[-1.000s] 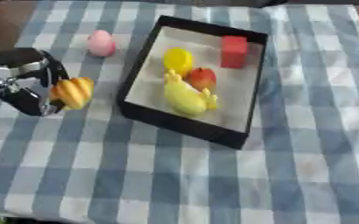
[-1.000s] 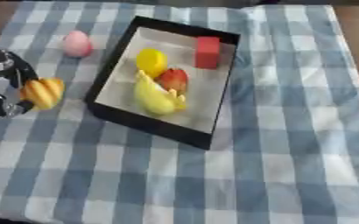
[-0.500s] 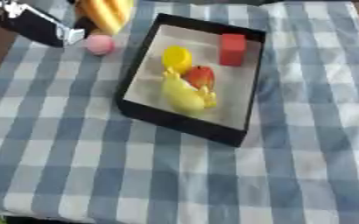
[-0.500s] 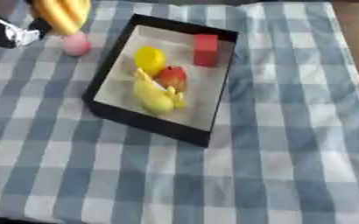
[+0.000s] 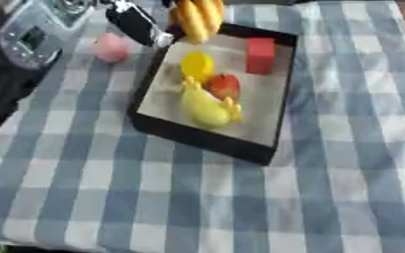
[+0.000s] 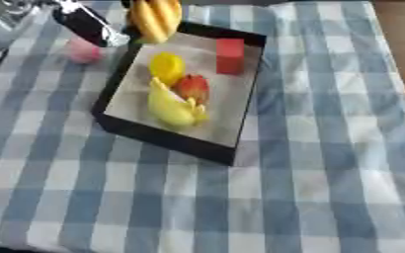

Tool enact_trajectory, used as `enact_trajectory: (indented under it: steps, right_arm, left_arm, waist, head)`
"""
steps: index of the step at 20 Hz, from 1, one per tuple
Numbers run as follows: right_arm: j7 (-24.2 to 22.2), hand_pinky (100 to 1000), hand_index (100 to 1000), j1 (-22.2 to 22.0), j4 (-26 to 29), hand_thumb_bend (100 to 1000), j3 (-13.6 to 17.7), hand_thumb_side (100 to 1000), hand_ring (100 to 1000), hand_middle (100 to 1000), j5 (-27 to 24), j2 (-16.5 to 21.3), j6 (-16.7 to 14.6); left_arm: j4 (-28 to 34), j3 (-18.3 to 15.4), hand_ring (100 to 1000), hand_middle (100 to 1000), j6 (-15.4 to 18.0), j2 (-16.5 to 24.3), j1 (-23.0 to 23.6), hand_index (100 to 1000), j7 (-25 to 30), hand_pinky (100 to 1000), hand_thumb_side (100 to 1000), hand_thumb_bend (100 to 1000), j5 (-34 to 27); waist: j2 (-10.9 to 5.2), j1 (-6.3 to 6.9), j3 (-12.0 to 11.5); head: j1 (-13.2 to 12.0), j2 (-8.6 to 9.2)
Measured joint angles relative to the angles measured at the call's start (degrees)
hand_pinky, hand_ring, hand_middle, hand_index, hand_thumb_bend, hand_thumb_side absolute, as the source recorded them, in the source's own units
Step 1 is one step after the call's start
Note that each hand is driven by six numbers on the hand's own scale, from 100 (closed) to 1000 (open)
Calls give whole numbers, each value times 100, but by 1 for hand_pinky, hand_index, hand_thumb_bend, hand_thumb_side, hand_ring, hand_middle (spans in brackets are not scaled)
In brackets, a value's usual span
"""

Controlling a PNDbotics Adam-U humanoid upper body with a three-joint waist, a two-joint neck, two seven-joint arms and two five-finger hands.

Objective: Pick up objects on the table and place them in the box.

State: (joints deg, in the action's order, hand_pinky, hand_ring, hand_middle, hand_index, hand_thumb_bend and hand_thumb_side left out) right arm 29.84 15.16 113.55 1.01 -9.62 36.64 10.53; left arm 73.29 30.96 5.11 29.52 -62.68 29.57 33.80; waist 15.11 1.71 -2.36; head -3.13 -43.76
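The checked tablecloth (image 5: 240,207) is bare across the near half of the table.

The black box (image 5: 202,140) sits left of centre, tilted, its long axis running from about 7 o'clock to 1 o'clock. Inside, nearest first: a yellow banana-like piece (image 5: 202,105) at the 6 o'clock end, a red rounded fruit (image 5: 225,85) touching it, a yellow round piece (image 5: 196,63) just beyond, and a red block (image 5: 261,49) toward the 1 o'clock corner.

A pink egg-shaped object (image 5: 112,47) lies on the cloth just outside the box, at about 10 o'clock from it, not yet collected.

The left hand (image 5: 137,22) comes in from the upper left. It carries an orange-yellow ribbed object (image 5: 193,19) held over the box's far rim at 12 o'clock. The fingers appear closed round it, though part of the grasp is cut off by the frame edge. The right hand is not visible in either view.

Assessment: the step in hand is delivery of the ribbed object. The next move calls for lowering it over free floor at the far end, between the yellow round piece and the red block, then opening the fingers. The pink object remains.
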Motion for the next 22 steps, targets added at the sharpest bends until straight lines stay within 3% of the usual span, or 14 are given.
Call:
enact_trajectory:
  steps: [5, 6, 9, 11, 14, 16, 18, 22]
  right_arm:
    - [-35, 795, 781, 27, 0, 100, -42, 640, 828, 623, -20, -1, 39]
    - [-40, 795, 781, 27, 0, 100, -53, 640, 828, 623, -20, -1, 45]
    - [-54, 795, 781, 22, 0, 100, -71, 641, 828, 622, -19, -1, 59]
    - [-49, 795, 781, 13, 0, 100, -74, 642, 828, 622, -17, -1, 70]
    - [-37, 794, 780, -7, 0, 100, -84, 642, 827, 622, -15, -1, 84]
    - [-28, 794, 780, -8, 0, 100, -83, 641, 827, 621, -15, -1, 84]
    - [-11, 794, 780, -11, 0, 100, -71, 641, 827, 621, -15, -1, 77]
    - [29, 794, 779, -59, 0, 100, -65, 643, 827, 621, -15, -1, 73]
  left_arm:
    - [-641, 19, 610, 600, 426, -271, 20, 664, -131, 758, 100, 298, 379]
    - [-699, 19, 665, 662, 464, -295, 33, 728, -147, 790, 130, 341, 424]
    - [-755, 16, 758, 767, 510, -293, 82, 875, -166, 859, 424, 432, 462]
    - [-702, -15, 771, 791, 472, -277, 111, 895, -211, 868, 550, 488, 440]
    - [-397, -158, 759, 788, 294, -155, 188, 893, -289, 866, 557, 454, 203]
    - [-122, -290, 744, 781, 88, -49, 233, 884, -289, 865, 451, 336, -60]
    - [139, -469, 734, 775, -164, 81, 241, 879, -287, 863, 408, 272, -335]
    - [525, -851, 731, 776, -660, 367, 295, 875, -278, 864, 359, 244, -856]
  waist:
    - [0, 0, -1]
    - [0, 0, -1]
    - [0, 0, -2]
    - [0, 0, -8]
    - [0, 0, -28]
    - [0, 0, -46]
    - [0, 0, -51]
    - [0, 0, -93]
  head:
    - [-8, -1]
    - [-10, -1]
    - [-19, -1]
    - [-27, -1]
    - [-28, -1]
    - [-21, -2]
    - [0, -11]
    - [43, -22]
